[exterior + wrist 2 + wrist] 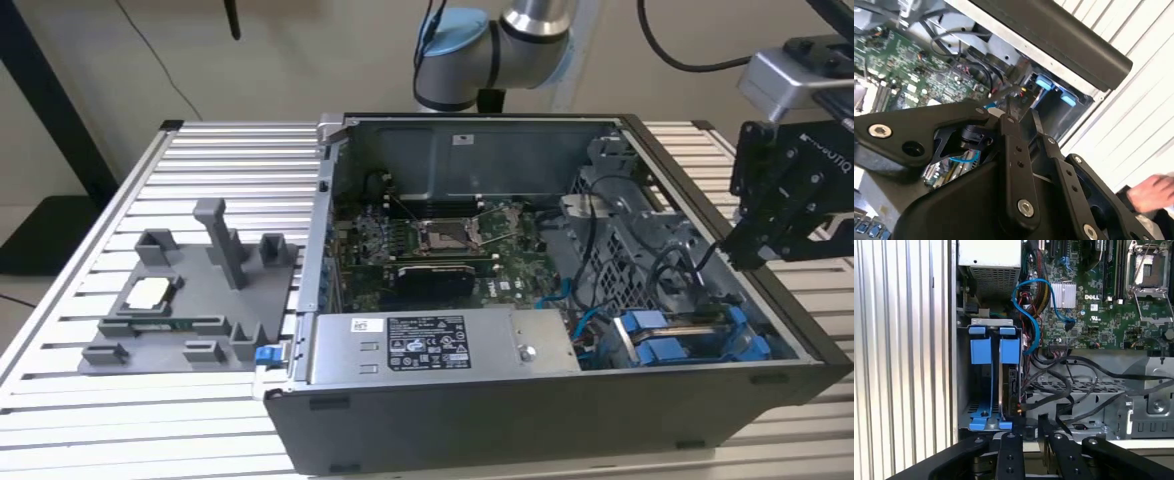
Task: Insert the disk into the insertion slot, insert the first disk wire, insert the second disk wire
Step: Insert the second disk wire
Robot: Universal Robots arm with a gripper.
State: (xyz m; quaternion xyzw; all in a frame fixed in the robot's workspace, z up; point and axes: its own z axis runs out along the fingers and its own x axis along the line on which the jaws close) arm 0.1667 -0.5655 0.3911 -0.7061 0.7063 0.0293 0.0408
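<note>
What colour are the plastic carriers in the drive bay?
Bright blue; the plastic carriers show best in the first wrist view.

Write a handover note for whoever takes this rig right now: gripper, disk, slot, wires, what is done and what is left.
Gripper: hovers over the drive-bay corner of the open computer case, close to the disk.
Disk: its blue carrier sits in the insertion slot, beside a second blue carrier.
Done: disk insertion looks complete.
Left: probably both wires. Black cables lie loose across the cage; whether any is plugged into the disk cannot be told.
</note>
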